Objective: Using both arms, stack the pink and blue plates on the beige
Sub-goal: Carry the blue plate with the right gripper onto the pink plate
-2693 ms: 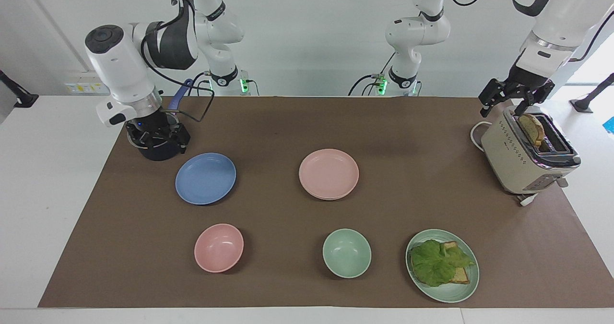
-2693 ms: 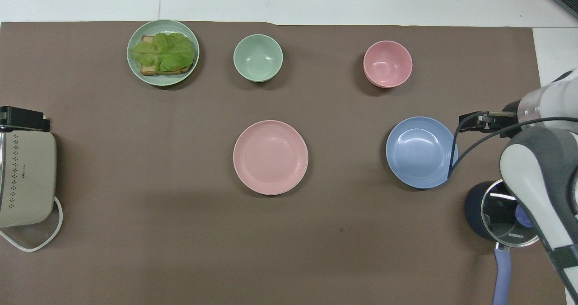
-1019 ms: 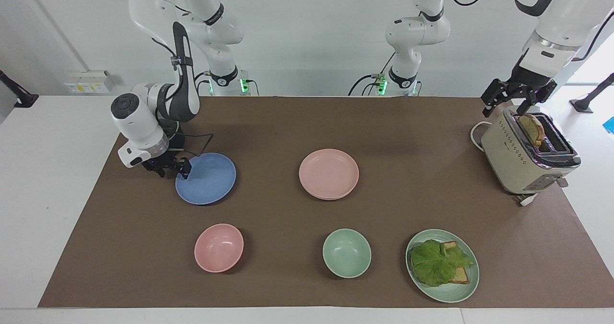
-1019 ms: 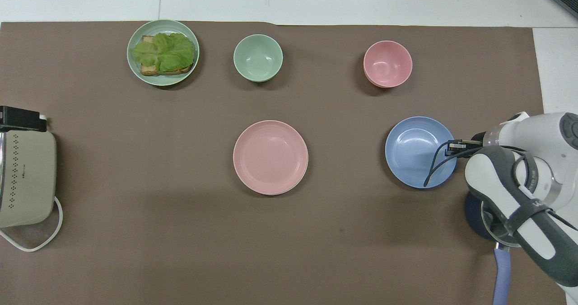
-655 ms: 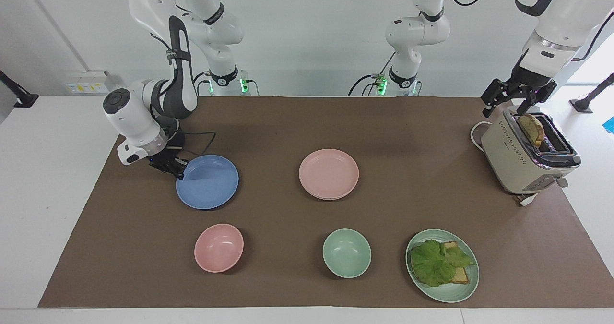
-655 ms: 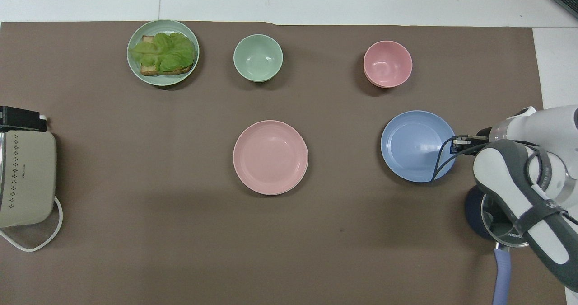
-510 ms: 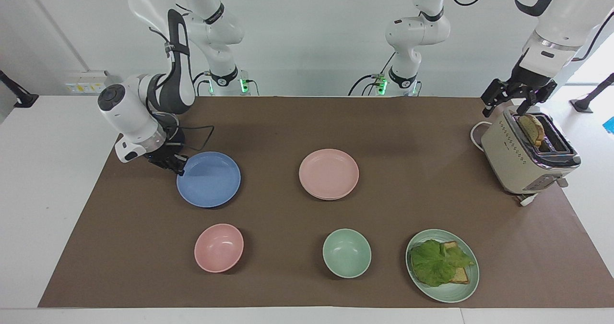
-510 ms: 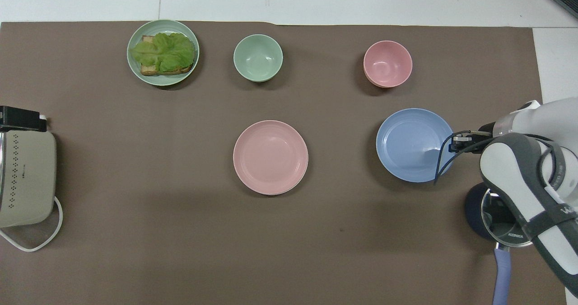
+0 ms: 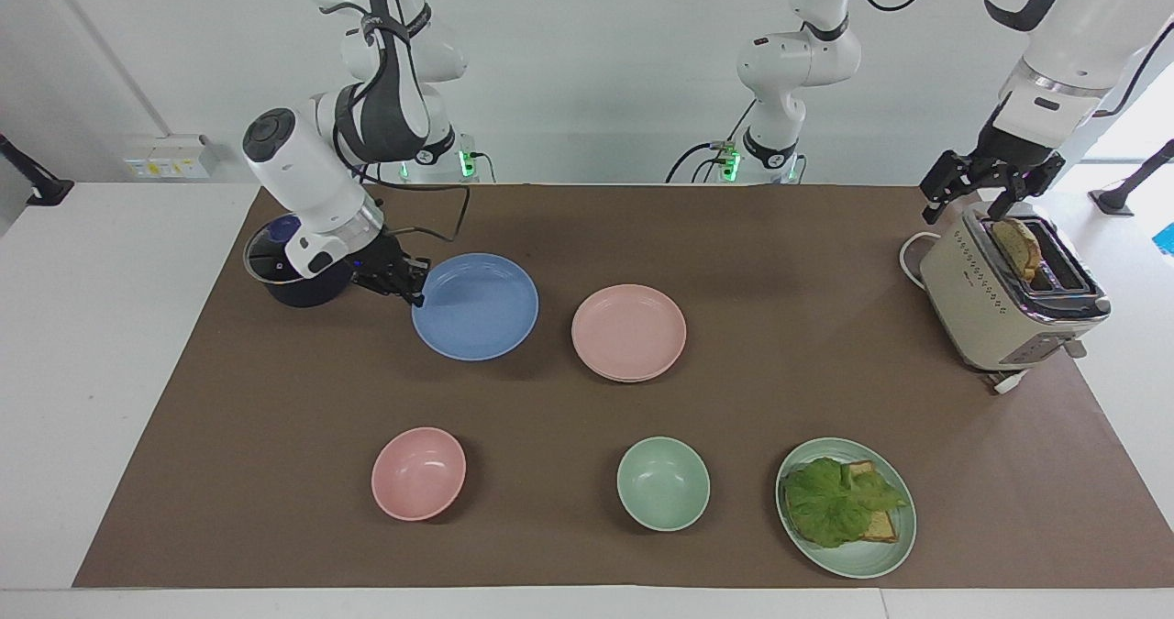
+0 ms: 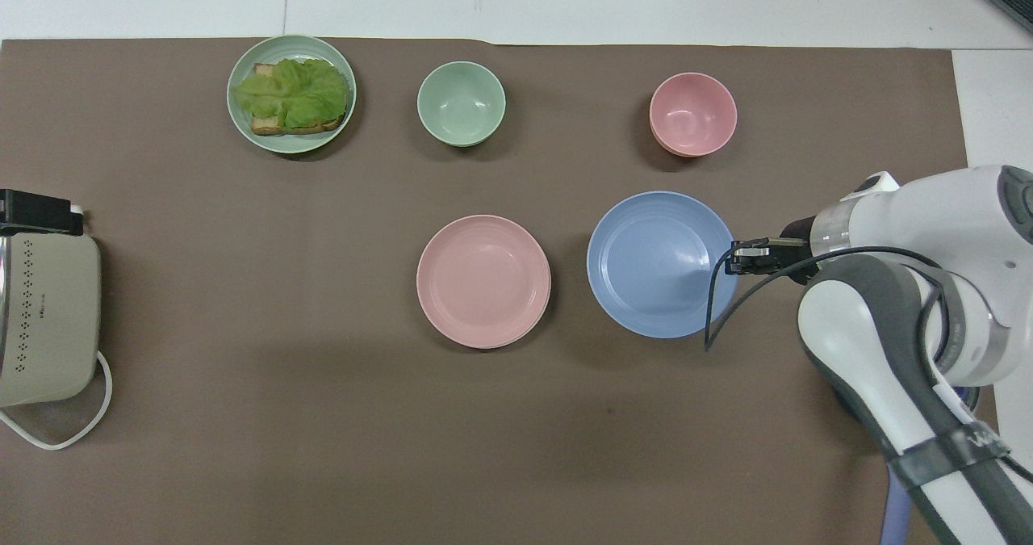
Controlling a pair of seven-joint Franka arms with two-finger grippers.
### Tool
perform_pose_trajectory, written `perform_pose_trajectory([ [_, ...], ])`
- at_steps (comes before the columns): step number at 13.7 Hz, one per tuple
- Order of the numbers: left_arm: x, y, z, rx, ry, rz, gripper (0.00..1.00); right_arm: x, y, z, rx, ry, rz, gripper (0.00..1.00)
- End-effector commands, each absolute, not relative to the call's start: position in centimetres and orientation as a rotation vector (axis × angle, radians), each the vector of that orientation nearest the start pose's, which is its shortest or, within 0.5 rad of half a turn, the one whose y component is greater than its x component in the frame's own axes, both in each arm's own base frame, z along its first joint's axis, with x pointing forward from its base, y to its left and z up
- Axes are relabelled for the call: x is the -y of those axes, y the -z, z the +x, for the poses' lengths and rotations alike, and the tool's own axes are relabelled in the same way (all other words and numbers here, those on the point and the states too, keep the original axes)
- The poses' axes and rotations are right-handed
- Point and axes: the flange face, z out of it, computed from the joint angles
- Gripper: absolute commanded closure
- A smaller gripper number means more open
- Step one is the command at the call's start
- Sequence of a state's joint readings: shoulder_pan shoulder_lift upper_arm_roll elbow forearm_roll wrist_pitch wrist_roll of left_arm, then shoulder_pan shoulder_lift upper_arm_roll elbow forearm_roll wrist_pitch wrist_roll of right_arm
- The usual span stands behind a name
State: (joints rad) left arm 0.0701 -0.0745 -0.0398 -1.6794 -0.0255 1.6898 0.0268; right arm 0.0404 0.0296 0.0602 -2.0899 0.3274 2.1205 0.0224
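Observation:
The blue plate [image 9: 475, 307] [image 10: 660, 264] hangs just above the brown mat, beside the pink plate toward the right arm's end. My right gripper [image 9: 417, 293] [image 10: 736, 258] is shut on its rim, on the side away from the pink plate. The pink plate [image 9: 629, 330] [image 10: 483, 280] lies at the middle of the mat. The beige plate [image 9: 633, 379] shows only as a thin second rim under it. My left gripper [image 9: 972, 204] [image 10: 40, 211] waits open over the toaster, holding nothing.
A dark pot with a glass lid [image 9: 289, 270] stands near the right arm's base. Farther from the robots sit a pink bowl [image 9: 418, 473], a green bowl [image 9: 662, 483] and a green plate with lettuce and toast [image 9: 846, 506]. The cream toaster [image 9: 1009, 293] holds a slice of bread.
My right gripper shut on the blue plate's rim, lifted it off the mat and carried it toward the pink plate. The left arm stayed still.

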Motion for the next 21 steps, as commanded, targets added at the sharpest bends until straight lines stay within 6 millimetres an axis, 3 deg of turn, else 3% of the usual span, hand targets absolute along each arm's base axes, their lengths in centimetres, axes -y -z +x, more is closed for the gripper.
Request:
perform_pose_trajectory([
  [1,-1.5,-62.6,54.0,0.030,0.121,-3.148,0.00,-11.3,-41.7,53.7,-0.169,-0.026,-2.833,1.00],
  [5,-1.4,-62.6,54.0,0.026,0.121,-3.148,0.00,-19.9,-40.0,53.1,-0.230,0.035,-2.825,1.00],
  [9,-1.4,-62.6,54.0,0.028,0.121,-3.148,0.00,-24.2,-37.7,52.5,-0.201,0.064,-2.825,1.00],
  [16,-1.4,-62.6,54.0,0.026,0.121,-3.148,0.00,-27.8,-33.7,51.7,-0.164,0.056,-2.838,1.00],
  [21,-1.4,-62.6,54.0,0.026,0.121,-3.148,0.00,-28.0,-33.4,52.2,-0.168,0.103,-2.829,1.00],
])
